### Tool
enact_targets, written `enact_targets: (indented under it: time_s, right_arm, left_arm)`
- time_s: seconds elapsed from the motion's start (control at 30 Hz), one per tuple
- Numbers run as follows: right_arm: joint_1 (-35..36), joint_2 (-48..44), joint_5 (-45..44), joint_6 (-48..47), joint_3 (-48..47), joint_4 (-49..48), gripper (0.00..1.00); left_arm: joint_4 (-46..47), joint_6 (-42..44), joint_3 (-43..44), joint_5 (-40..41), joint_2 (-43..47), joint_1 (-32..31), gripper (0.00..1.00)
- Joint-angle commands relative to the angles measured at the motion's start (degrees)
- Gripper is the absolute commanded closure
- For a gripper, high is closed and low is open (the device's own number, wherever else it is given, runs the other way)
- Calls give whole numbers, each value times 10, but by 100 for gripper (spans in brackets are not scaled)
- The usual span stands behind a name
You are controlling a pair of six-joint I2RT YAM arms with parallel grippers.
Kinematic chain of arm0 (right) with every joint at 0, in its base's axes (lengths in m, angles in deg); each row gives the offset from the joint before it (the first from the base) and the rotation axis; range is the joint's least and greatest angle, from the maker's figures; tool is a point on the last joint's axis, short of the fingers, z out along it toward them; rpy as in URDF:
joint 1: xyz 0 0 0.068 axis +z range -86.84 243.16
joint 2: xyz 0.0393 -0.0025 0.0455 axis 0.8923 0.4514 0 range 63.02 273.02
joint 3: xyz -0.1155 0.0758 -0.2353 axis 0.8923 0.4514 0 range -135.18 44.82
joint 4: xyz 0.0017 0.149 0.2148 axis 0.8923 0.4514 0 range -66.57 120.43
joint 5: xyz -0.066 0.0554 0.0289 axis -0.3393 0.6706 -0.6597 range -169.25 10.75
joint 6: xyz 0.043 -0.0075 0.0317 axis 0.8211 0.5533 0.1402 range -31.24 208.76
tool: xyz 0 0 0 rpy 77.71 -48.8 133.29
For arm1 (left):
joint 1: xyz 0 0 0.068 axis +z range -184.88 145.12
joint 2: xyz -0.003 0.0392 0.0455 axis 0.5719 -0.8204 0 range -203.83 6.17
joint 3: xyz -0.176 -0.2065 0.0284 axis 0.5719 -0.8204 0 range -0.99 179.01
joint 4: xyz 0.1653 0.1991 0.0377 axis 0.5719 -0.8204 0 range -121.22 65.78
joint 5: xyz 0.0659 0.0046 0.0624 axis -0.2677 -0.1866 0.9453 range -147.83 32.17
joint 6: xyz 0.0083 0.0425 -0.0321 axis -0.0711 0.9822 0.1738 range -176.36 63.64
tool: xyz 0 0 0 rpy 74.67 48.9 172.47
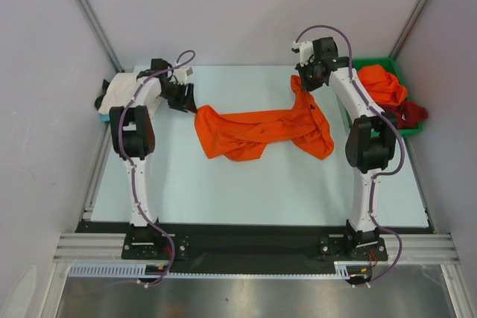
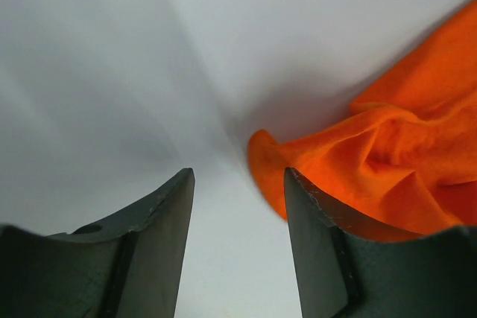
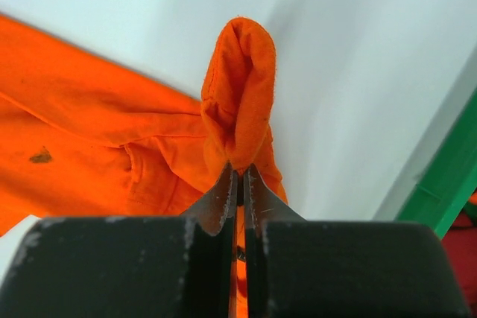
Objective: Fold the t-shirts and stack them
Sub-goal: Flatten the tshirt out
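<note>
**Room near me, cloth and bin at the far side**

I find open passage over the near half of the tabletop [image 1: 253,191]. The orange t-shirt [image 1: 253,133] sprawls across the far middle and bars a low sweep there. My left gripper [image 1: 185,100], jaws apart, has bare surface ahead, with the shirt's edge just to its right. The green bin [image 1: 375,62] crowds the far right, and a white t-shirt [image 1: 119,91] fills the far-left corner.

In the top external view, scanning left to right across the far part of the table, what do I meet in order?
white t-shirt → left gripper → orange t-shirt on the table → green bin
</note>
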Motion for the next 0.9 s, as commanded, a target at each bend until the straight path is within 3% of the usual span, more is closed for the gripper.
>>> enact_targets:
  time_s: [0.0,0.23,0.47,0.87]
  right_arm:
    - [7,-17,-20,-13,-9,-9,100]
    - [20,-20,-37,-20,-7,-11,100]
    - [29,-26,-49,-25,5,-14,100]
    - [41,-25,-56,-31,7,-14,100]
  left_arm:
    - [-12,-16,18,-81,-8,-12,43]
    - [-5,-25,24,-100,-37,-12,49]
    - [4,-18,46,-93,-51,-12,47]
    - [7,-9,77,-76,-84,-28,59]
